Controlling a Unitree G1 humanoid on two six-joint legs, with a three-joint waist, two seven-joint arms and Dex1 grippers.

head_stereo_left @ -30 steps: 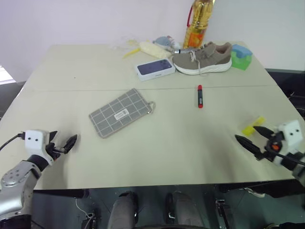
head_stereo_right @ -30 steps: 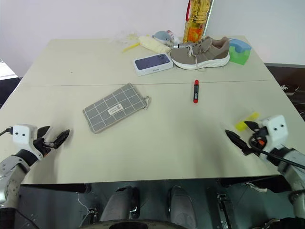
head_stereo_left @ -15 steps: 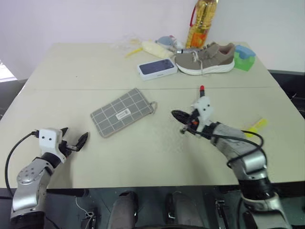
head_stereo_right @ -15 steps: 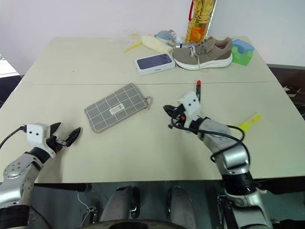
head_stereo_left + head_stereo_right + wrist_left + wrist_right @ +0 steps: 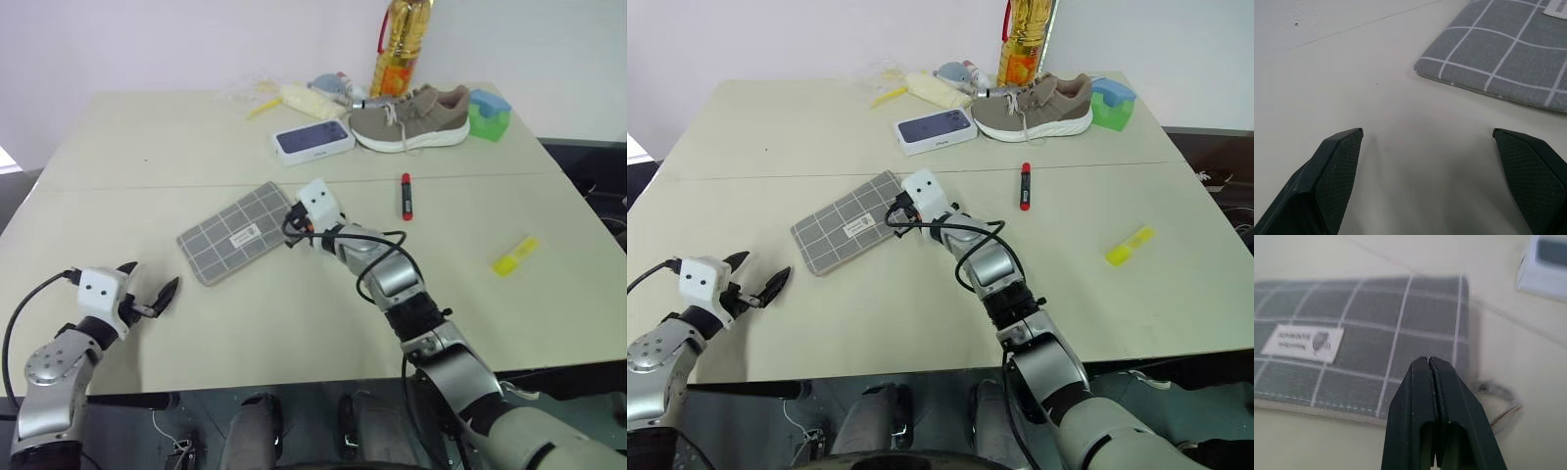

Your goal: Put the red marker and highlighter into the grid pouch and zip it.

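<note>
Right wrist view: the right gripper (image 5: 1431,363) is seen clenched, its two black fingers pressed flat together with nothing between them, poised over the grid pouch (image 5: 1356,357) near the edge where the pull loop (image 5: 1498,399) lies. A small white label (image 5: 1305,341) is sewn on the pouch; dark lettering and a small emblem are printed on it, but the words cannot be read. In the left eye view the pouch (image 5: 238,231) is laid flat and slanted near the middle of the table (image 5: 147,147), with the right gripper (image 5: 291,221) at its right-hand end. The red marker (image 5: 406,195) is lying well to the right of the pouch, and the highlighter (image 5: 515,256) is farther right still, near the table's right edge; both are apart from either gripper. The left gripper (image 5: 147,290) is held released, fingers spread wide and empty, near the front left of the table, short of the pouch. At the far edge a white phone box (image 5: 313,141), a shoe (image 5: 409,117) and a bottle (image 5: 391,54) are set; the bottle's label is not legible.
</note>
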